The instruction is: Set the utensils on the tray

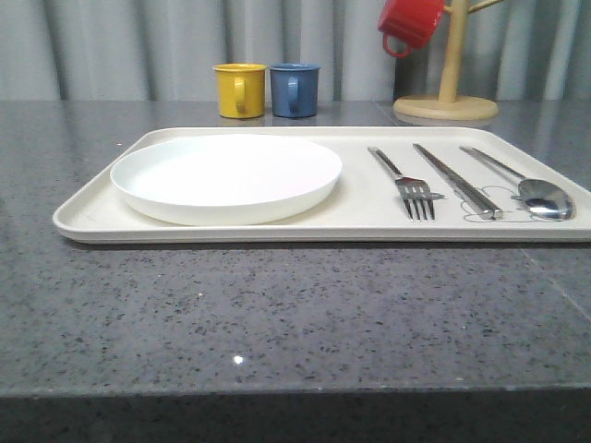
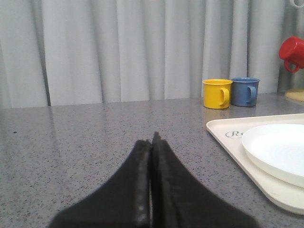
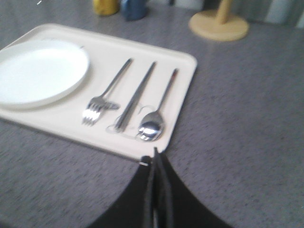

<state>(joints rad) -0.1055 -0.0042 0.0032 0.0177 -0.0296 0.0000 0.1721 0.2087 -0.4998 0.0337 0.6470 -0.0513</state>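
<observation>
A cream tray (image 1: 92, 214) lies across the grey table. On it, a round white plate (image 1: 226, 175) sits at the left, with a fork (image 1: 406, 183), a slim knife-like piece (image 1: 457, 180) and a spoon (image 1: 526, 185) side by side at the right. In the right wrist view the fork (image 3: 104, 95), knife-like piece (image 3: 135, 97) and spoon (image 3: 156, 116) lie parallel on the tray (image 3: 183, 71). My right gripper (image 3: 153, 159) is shut and empty, just off the tray's near corner beside the spoon. My left gripper (image 2: 152, 142) is shut and empty over bare table, left of the tray (image 2: 223, 130) and plate (image 2: 275, 147).
A yellow mug (image 1: 240, 89) and a blue mug (image 1: 295, 89) stand behind the tray. A wooden mug tree (image 1: 448, 92) at the back right carries a red mug (image 1: 409, 23). A grey curtain closes off the back. Bare tabletop stretches in front of the tray.
</observation>
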